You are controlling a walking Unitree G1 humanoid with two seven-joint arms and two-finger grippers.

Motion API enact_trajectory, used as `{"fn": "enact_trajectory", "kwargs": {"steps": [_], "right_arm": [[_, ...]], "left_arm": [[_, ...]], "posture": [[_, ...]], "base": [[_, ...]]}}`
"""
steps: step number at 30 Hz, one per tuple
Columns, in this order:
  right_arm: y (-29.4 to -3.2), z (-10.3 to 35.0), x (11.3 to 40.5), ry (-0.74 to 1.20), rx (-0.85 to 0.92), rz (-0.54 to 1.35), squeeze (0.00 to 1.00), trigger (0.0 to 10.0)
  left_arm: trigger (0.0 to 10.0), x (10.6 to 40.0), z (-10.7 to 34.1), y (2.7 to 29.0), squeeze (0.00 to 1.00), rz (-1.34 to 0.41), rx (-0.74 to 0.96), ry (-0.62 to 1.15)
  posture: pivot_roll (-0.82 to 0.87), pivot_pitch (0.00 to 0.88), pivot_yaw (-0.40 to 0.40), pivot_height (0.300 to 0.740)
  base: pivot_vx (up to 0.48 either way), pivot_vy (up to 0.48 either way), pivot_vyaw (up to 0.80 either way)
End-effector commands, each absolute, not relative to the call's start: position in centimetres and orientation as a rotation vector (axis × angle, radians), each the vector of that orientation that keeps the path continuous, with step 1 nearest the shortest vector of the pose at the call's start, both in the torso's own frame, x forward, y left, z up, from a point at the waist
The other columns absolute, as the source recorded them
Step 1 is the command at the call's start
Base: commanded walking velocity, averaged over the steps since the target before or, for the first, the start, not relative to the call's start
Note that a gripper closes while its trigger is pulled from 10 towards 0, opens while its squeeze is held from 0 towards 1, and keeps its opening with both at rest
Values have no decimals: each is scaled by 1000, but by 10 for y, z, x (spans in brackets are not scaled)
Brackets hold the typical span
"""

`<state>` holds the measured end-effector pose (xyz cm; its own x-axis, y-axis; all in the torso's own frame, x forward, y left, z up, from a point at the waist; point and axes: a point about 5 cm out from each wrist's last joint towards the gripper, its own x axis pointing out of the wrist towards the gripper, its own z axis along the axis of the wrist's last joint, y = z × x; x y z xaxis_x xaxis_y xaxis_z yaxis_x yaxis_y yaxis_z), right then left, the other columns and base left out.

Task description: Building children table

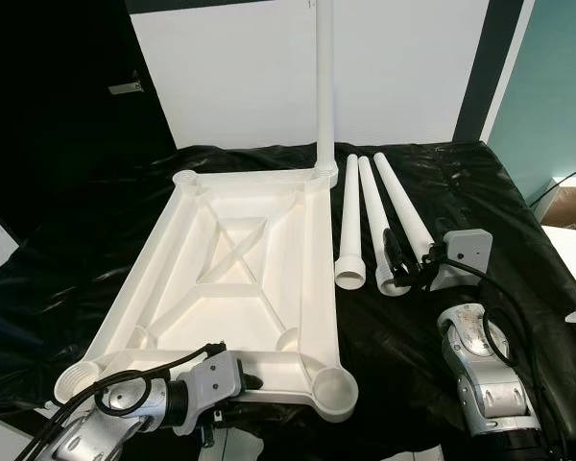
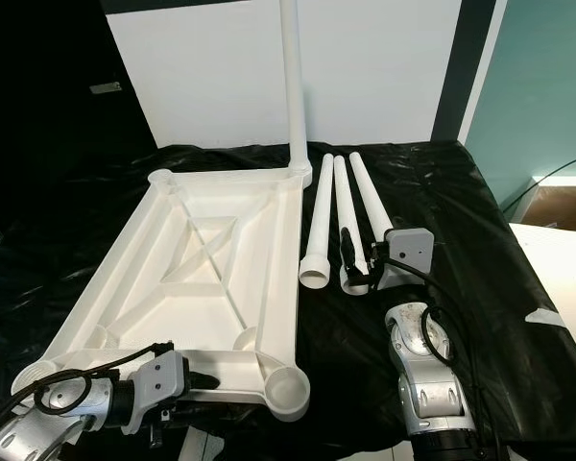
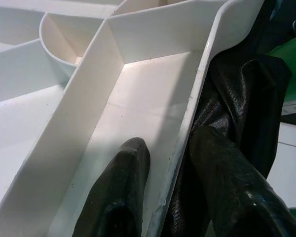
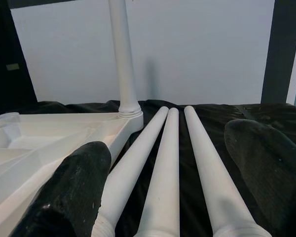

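Left gripper (image 1: 252, 382) sitting nearest, at the near edge of the black-covered table (image 1: 518, 221), fingers narrowed around the near rim of the upturned white tabletop (image 1: 226, 279); left wrist view showing one finger (image 3: 119, 195) inside the rim wall and the other outside against the black sheet, so it is pinching that thin wall. Right gripper (image 1: 409, 261) reaching in further back on the right, fingers spread wide and straddling the near ends of the three loose legs (image 1: 372, 221), gripping nothing yet.

Risks as judged: the wide span is covering more than one leg, so closing could be catching two at once or nudging round legs into rolling toward the table's right edge. Glossy black cover is looking slippery and wrinkled, so the tabletop could be sliding if the left pinch on that thin rim slips. One mounted leg (image 1: 325, 86) is standing upright at the tabletop's far right corner; bumping it could be tipping or twisting the piece.

Materials: everything white is looking like smooth moulded plastic, hard and light. Tabletop lying underside up, rectangular, ribbed with a crossed brace in the middle and round sockets at the corners, near right socket (image 1: 334, 389) open and empty. Legs are long tapered tubes, wider collars at the near ends, lying side by side just right of the tabletop
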<state>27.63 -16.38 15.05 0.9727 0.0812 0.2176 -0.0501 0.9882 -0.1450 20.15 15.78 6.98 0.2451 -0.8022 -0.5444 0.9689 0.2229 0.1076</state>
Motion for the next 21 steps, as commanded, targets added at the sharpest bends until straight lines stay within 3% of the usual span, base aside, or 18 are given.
{"fn": "enact_trajectory", "kwargs": {"steps": [1,15,16,17,21], "right_arm": [[-161,150,278,-214,-140,73,0,10000],[-157,147,278,-207,-133,76,0,10000],[-157,147,278,-207,-132,75,0,10000],[-157,147,278,-206,-132,74,0,10000],[-157,146,278,-205,-130,73,0,10000]], "left_arm": [[10000,211,50,177,243,-914,558,453],[10000,230,65,154,263,-885,484,338],[10000,231,69,153,278,-890,466,325],[10000,232,72,152,400,-896,451,307],[10000,237,80,153,416,-898,437,272]], "posture": [[28,0,57,740],[27,0,69,740],[27,0,69,740],[27,0,71,740],[27,0,74,740]], "base": [[0,0,0],[0,0,0],[0,0,0],[0,0,0],[0,0,0]]}}
